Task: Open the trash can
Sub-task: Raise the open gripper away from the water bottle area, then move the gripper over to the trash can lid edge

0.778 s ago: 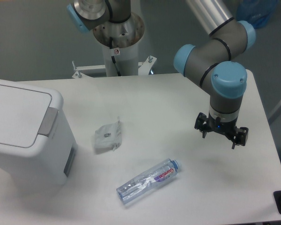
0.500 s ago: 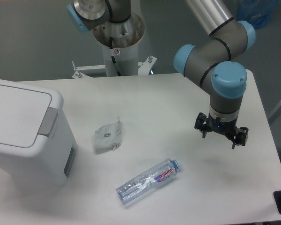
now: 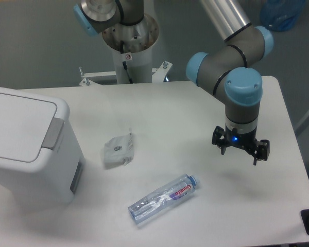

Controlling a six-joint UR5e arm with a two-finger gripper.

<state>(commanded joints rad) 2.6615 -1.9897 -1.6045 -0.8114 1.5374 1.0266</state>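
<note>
The trash can point(image 3: 28, 146) sits shut at the counter's point(image 3: 170, 110) left edge, its grey push-button point(image 3: 53, 133) facing my side, so one press there should release the lid. My claw point(image 3: 240, 149) hangs well apart on the right, fingers spread and holding nothing, above bare counter. A crumpled packet point(image 3: 118, 150) and a plastic bottle point(image 3: 164, 198) lie between us.
</note>
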